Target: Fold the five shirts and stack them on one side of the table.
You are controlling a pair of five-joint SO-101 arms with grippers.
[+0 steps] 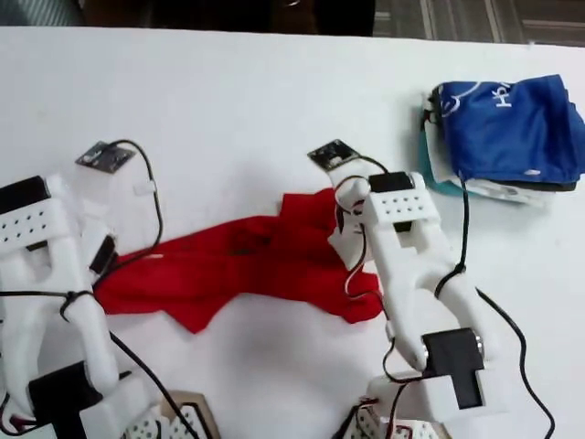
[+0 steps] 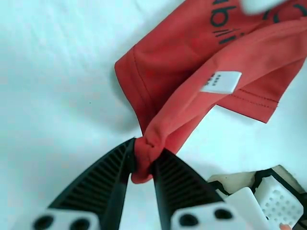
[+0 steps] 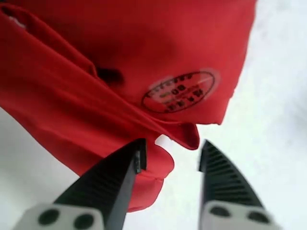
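White counter (image 1: 228, 91), high view: the red shirt (image 1: 238, 265) lies unfolded, crumpled into a long band between the two arms. The left arm (image 1: 55, 274) is at one end of it and the right arm (image 1: 411, 265) is over the other. The folded stack (image 1: 507, 133), with a blue shirt (image 1: 512, 119) on top, sits at the far corner on the right arm's side, well apart from the red one.

Left wrist view: the left jaws are clamped on a bunched bit of the red shirt (image 2: 192, 52) near a sleeve hem. The cloth gathers into a twist at the grip.

Right wrist view: the right jaws are apart, straddling a turned-over edge of the red shirt (image 3: 120, 57) beside a round printed label. Nothing is gripped yet.

Judgement: the step in hand looks like spreading the shirt flat before the first fold.
- The right jaws should close low on that edge alone, not on the layers beneath.
- Both arms should then draw apart evenly so the twist at the left grip opens out.
- A bunched hold may give a wrinkled band rather than a flat panel, so a re-grip at a corner may be needed.
- Drag away from the stack.
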